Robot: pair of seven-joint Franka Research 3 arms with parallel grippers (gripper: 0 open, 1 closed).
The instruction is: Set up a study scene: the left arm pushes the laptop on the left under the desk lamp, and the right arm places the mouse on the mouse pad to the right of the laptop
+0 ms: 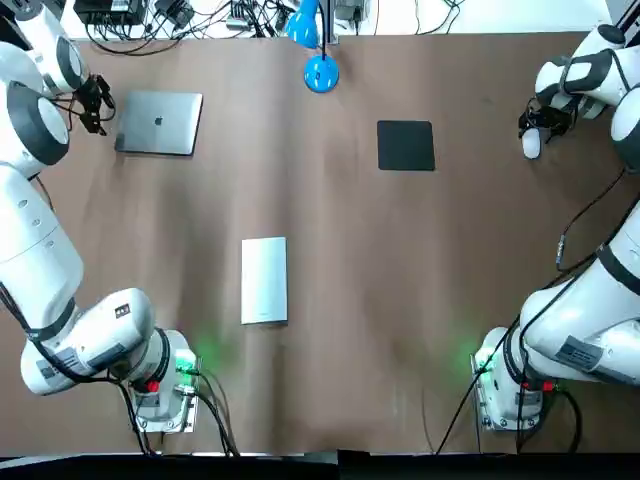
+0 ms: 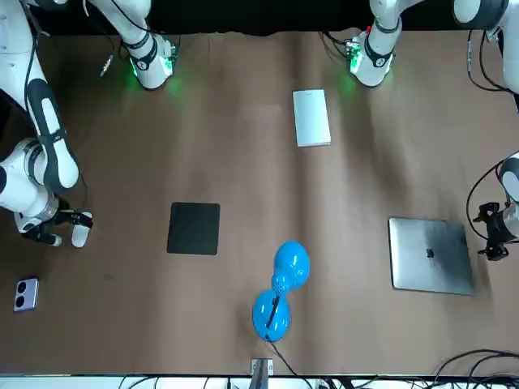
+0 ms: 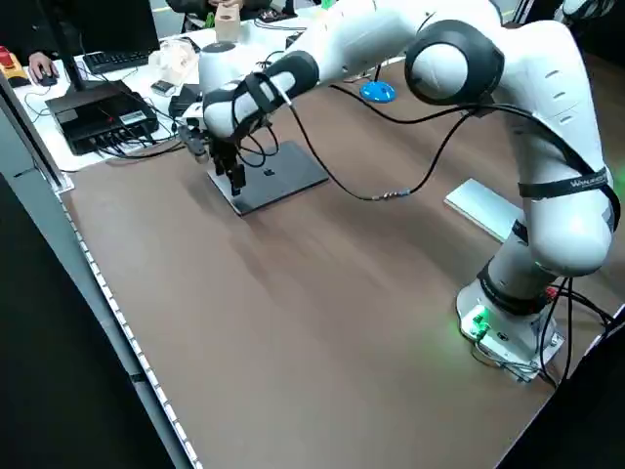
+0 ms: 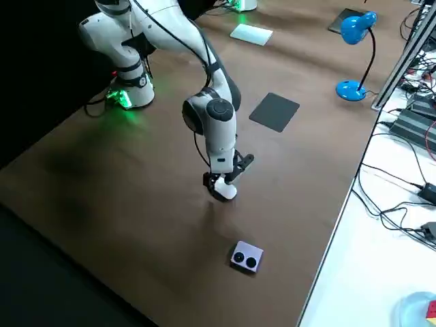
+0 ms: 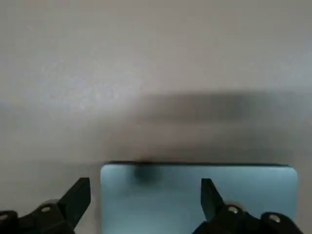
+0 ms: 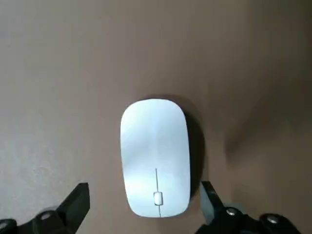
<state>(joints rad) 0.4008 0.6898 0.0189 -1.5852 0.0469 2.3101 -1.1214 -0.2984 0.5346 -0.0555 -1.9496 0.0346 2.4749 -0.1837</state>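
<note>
Wide right jaws should pinch the light, slick mouse (image 6: 155,158) across its flanks; wide left jaws should shove the stiff laptop (image 1: 159,123) by its edge.

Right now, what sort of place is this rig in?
Probably a robotics lab, not a real study. Two arms mounted on a brown table, left gripper by the laptop, right gripper at the mouse; cables and a keyboard crowd the side bench.
</note>
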